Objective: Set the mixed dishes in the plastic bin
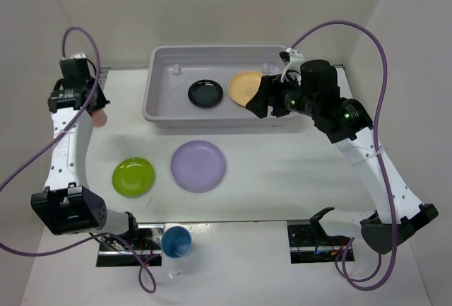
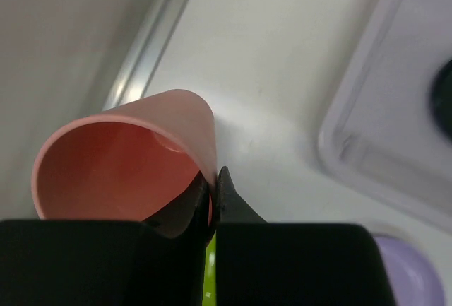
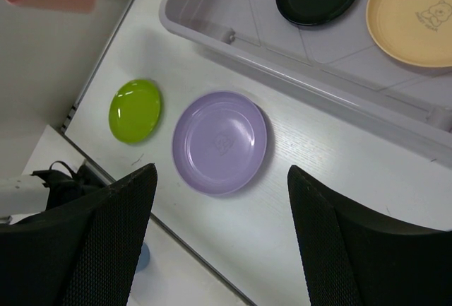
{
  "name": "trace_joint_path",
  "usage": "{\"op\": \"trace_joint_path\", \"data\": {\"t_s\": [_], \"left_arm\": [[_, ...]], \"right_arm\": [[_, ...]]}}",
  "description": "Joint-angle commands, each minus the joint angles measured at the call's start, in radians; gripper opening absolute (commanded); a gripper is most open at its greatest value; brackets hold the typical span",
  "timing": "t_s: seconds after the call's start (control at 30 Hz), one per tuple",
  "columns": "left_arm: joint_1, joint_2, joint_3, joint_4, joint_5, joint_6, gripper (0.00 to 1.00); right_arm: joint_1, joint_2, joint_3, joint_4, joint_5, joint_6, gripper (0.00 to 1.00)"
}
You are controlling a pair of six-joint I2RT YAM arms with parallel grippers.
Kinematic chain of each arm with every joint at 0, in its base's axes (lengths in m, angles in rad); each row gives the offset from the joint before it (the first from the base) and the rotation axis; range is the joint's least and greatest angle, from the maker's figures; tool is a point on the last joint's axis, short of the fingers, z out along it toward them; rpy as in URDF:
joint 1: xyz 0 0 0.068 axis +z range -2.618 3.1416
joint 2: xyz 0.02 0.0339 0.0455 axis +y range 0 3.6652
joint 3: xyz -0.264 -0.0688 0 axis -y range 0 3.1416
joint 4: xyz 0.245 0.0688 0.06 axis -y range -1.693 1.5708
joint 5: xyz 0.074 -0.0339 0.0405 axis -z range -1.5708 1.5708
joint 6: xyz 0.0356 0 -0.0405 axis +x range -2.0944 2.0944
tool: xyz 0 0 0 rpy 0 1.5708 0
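the left gripper (image 2: 214, 186) is clamped on the rim of the salmon-pink cup (image 2: 120, 165), at 9 o'clock of the plastic bin (image 1: 157, 94). the right gripper (image 3: 220, 186), jaws apart, hangs at the bin's 4 o'clock edge.

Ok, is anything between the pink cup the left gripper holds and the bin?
No. In the top view only bare white table lies between the pink cup and the left wall of the bin; the left wrist view agrees.
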Motion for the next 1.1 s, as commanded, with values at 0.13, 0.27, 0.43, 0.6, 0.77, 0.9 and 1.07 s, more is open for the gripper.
{"op": "trace_joint_path", "data": {"t_s": [0.13,0.27,0.43,0.6,0.77,0.9,1.07], "left_arm": [[-0.126,0.057,0.342,0.036,0.069,0.024,0.00],[-0.214,0.202,0.446,0.113,0.133,0.024,0.00],[-0.321,0.487,0.779,0.111,0.112,0.045,0.00],[-0.389,0.869,1.344,-0.106,0.078,0.081,0.00],[-0.409,0.993,1.363,-0.067,0.098,0.070,0.00],[-0.409,1.060,1.364,-0.091,0.098,0.070,0.00],[-0.409,1.114,1.364,-0.100,0.109,0.079,0.00]], "right_arm": [[-0.003,0.005,0.014,0.075,-0.021,0.018,0.80],[0.008,-0.019,-0.019,0.093,0.025,0.046,0.80],[0.017,-0.076,-0.067,0.103,0.047,0.084,0.80],[0.039,-0.127,-0.102,0.103,0.099,0.133,0.80],[0.048,-0.165,-0.122,0.071,0.134,0.153,0.80],[0.048,-0.176,-0.122,0.061,0.154,0.153,0.80],[0.048,-0.185,-0.153,0.070,0.154,0.162,0.80]]}}
